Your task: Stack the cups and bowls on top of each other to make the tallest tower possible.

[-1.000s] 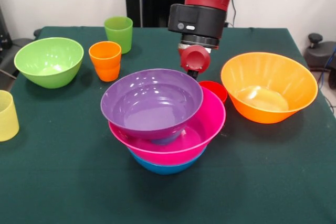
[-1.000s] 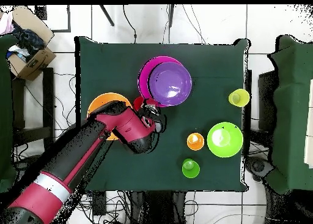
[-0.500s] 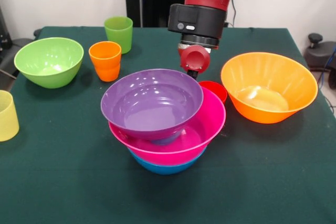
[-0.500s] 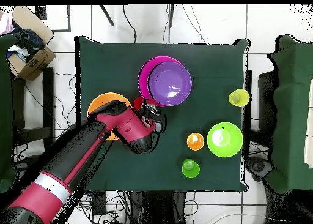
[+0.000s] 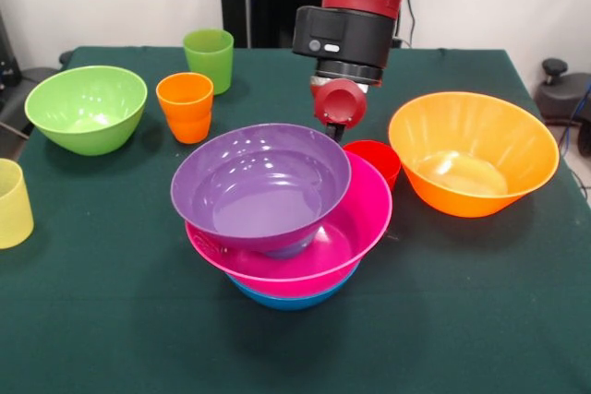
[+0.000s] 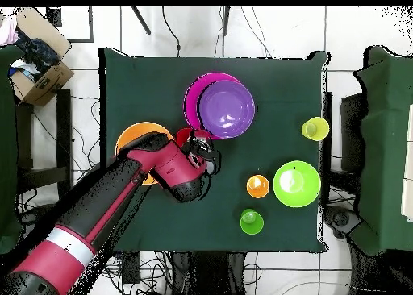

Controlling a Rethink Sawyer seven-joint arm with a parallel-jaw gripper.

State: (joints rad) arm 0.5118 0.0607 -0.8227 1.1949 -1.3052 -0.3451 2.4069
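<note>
The tower stands mid-table: a purple bowl [image 5: 260, 186] tilted inside a pink bowl [image 5: 355, 219], which rests on a blue bowl [image 5: 286, 300]. My gripper [image 5: 337, 128] hangs just behind the purple bowl's far rim, with its lower end hidden by that rim. A red cup [image 5: 374, 159] stands right beside it, against the pink bowl. From above, the gripper [image 6: 202, 151] sits next to the red cup [image 6: 184, 135] at the edge of the purple bowl [image 6: 227, 108]. Whether the gripper holds anything does not show.
An orange bowl [image 5: 471, 149] stands at the right. A lime green bowl [image 5: 86, 106], an orange cup [image 5: 185, 106] and a green cup [image 5: 209, 57] stand at the left and back. A pale yellow cup [image 5: 11, 202] is at the left edge.
The stacked bowls have slid a little to the left and toward the front. More of the red cup shows. The gripper has shifted slightly left.
</note>
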